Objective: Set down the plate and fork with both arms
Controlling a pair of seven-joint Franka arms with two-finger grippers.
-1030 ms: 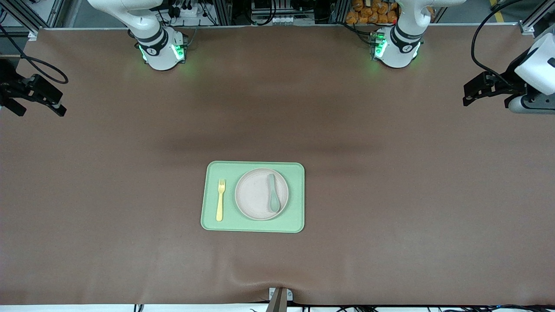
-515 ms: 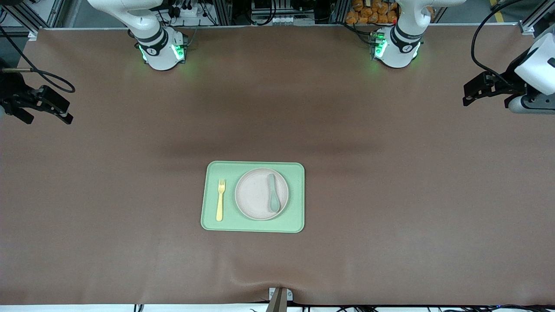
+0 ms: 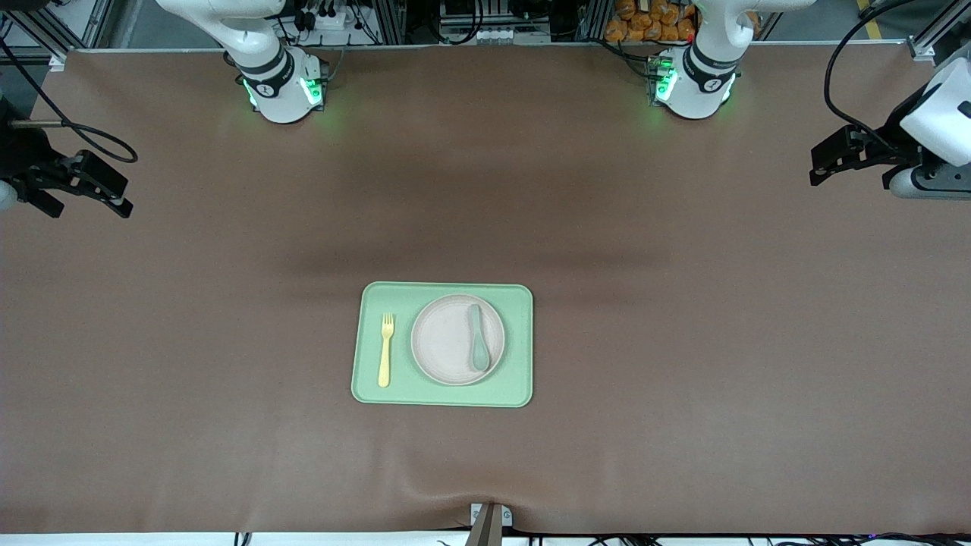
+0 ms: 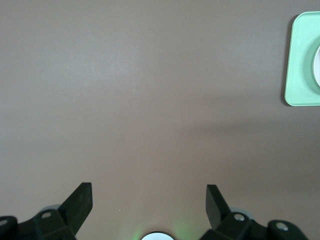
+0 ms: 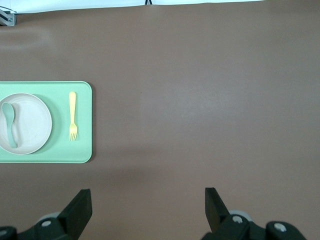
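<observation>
The plate (image 3: pixel 457 339) sat on the light green tray (image 3: pixel 442 394) at frame centre, a grey-green spoon (image 3: pixel 478 338) lying in it; the fork (image 3: pixel 386 349) lay on the tray just beside the plate. The left gripper (image 3: pixel 827 161) hung at the frame's right edge, the right gripper (image 3: pixel 76 199) at its left edge, both over bare table with fingers apart, holding nothing.

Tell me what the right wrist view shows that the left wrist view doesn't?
Only the right wrist view shows the fork on the tray, most of the plate and the spoon on it. Only the left wrist view shows the open left gripper; the right gripper, also open, shows in its own. Both share the tray, a bit of plate and the brown table.
</observation>
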